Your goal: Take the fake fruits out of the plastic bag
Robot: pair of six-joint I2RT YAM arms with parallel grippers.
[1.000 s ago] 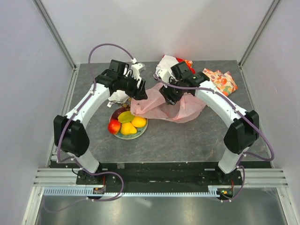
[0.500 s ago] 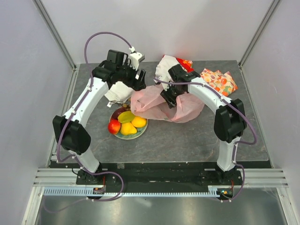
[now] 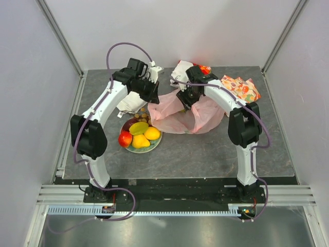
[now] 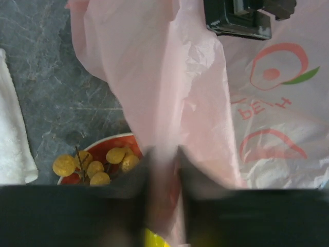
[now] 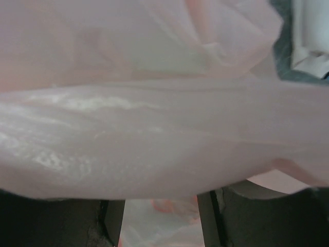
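**Limp bag pinched at its left edge; fruit sits on the plate**

Nearest the arms, the red plate (image 3: 143, 151) holds the fake fruits (image 3: 139, 135): a red-yellow apple (image 3: 125, 138) on its left, a yellow pear (image 3: 140, 141) at the near rim, an orange (image 3: 152, 134) to the right and a yellow-green piece (image 3: 137, 127) in the middle. The grape bunch (image 4: 97, 165) lies on the plate's far side, just beside the bag's hanging edge.

Just beyond and to the right, the plastic bag (image 3: 198, 116) lies crumpled on the table (image 3: 205, 149), its left edge lifted. The film is thin, light and soft, so it should fold and slide rather than hold a shape, and a firm tug could tear it. The gathered rim or a handle looks the safest hold, since a doubled layer is less likely to slip out of a pinch.

The left gripper (image 4: 163, 154) has its fingers closed on a bunched strip of that film above the plate. The right gripper (image 5: 160, 203) is pushed in against the bag from the far side with its fingers apart and clamping nothing, the film stretched across in front of them.

The bag looks slack, with no clear bulge. Some fruit seems to be left inside, as the top view shows a yellowish piece below the right gripper.

Farther back, a white cloth (image 3: 129, 103) lies left of the bag, and an orange-patterned cloth (image 3: 241, 88) lies at the far right.
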